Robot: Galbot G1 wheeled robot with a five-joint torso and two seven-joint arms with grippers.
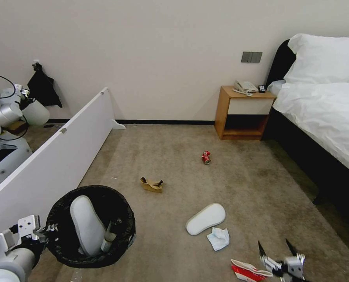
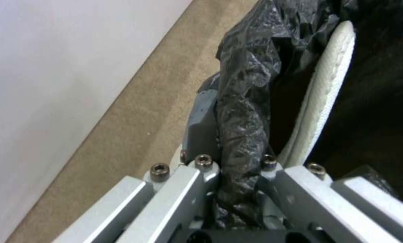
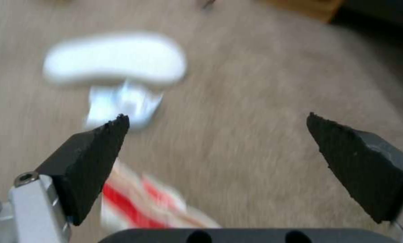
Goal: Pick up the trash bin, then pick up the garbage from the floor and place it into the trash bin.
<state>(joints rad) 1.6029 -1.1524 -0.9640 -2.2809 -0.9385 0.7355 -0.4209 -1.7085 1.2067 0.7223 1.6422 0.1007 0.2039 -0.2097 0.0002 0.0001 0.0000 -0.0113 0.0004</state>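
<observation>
Carpet (image 1: 241,188) covers the floor, with litter scattered across it. At the near left, the left gripper (image 1: 45,229) has its fingers (image 2: 201,135) clamped on the black-bagged rim of the trash bin (image 1: 60,239); one white slipper (image 1: 87,225) stands inside the bin. At the near right, the right gripper (image 1: 278,246) hovers with its fingers (image 3: 98,148) spread wide apart, holding nothing, just beside the red-white carton (image 1: 248,271). A second slipper (image 1: 205,218) lies on the carpet a little farther off, with the white tissue (image 1: 218,238) touching its near end. Farther away lie the torn brown cardboard (image 1: 151,184) and, beyond it to the right, the crushed red can (image 1: 206,157). A wooden nightstand (image 1: 243,113) stands against the far wall beside the bed (image 1: 327,102).
</observation>
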